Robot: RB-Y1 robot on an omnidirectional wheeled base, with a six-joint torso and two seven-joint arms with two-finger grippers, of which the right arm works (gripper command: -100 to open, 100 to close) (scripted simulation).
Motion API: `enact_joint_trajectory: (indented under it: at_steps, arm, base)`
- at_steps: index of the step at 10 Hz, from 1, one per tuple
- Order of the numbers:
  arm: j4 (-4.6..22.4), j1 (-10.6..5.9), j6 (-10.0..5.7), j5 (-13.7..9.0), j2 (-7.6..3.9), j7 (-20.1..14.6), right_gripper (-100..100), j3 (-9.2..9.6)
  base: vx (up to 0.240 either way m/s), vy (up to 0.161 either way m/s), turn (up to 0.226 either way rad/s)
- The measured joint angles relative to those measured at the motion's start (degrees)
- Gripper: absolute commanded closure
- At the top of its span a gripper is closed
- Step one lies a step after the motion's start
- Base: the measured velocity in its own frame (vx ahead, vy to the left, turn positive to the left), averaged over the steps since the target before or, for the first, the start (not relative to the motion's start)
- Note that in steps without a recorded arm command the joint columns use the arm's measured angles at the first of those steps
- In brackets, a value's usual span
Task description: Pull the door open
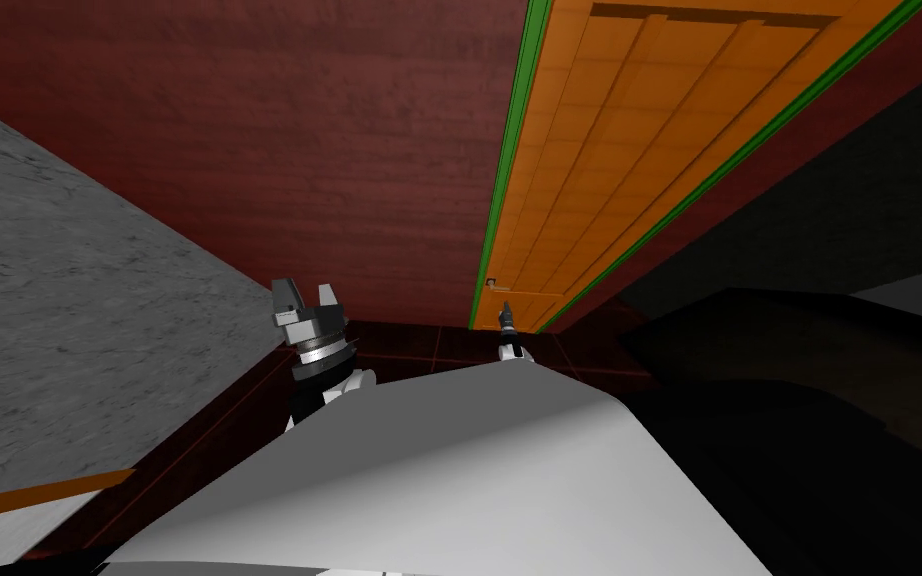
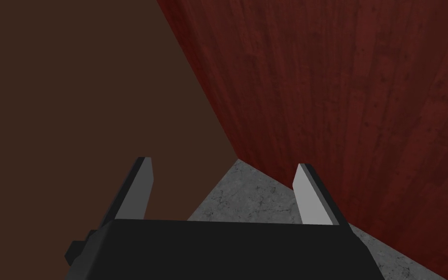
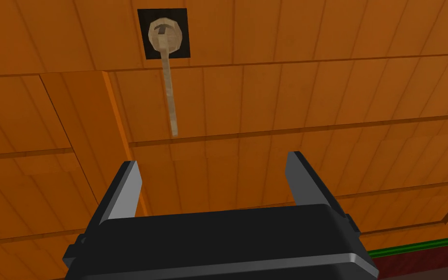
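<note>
Now the right gripper (image 3: pixel 213 160) faces the orange door (image 3: pixel 315 97) near its handle (image 3: pixel 169 92), fingers wide apart and holding nothing; the left gripper (image 2: pixel 221 163) is also open and empty, but faces the red wall.

The door (image 1: pixel 649 130) stands at the far right, set in the far wall (image 1: pixel 299 130). Its frame (image 1: pixel 499 200) runs along both of its long edges. The handle (image 3: pixel 169 87) sits on the door near its left edge, close beside the frame. The right gripper (image 3: pixel 214 163) is just before the door and faces it, with the handle ahead of it and apart from it. The left gripper (image 1: pixel 306 298) is to the left of the right gripper and nearer, before the far wall. A side wall (image 1: pixel 49 300) lies on the left and meets the far wall. A strip of floor (image 1: pixel 419 345) lies between the grippers and the far wall.
</note>
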Motion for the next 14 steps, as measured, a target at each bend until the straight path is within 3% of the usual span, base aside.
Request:
enact_joint_trajectory:
  at_steps: [2, 7, 10, 13, 14]
  arm:
    - [1.90, -0.73, -0.34, -0.27, 0.02, 0.12, -100, -0.31]
    - [9.51, -3.58, -2.08, -1.22, -0.35, 0.05, -100, -1.32]
    - [9.96, -2.97, -2.54, -1.53, -1.30, -0.77, -100, -1.68]
    - [11.38, -2.06, -3.73, -2.09, -3.30, -2.61, -100, -2.33]
    - [9.84, -0.88, -3.32, -2.31, -3.69, -3.03, -100, -2.65]
  base:
    - [0.055, -0.036, 0.059]
    - [0.076, -0.067, 0.103]
    - [0.147, -0.007, 0.086]
    - [0.207, -0.021, 0.120]
    - [0.187, -0.005, 0.066]
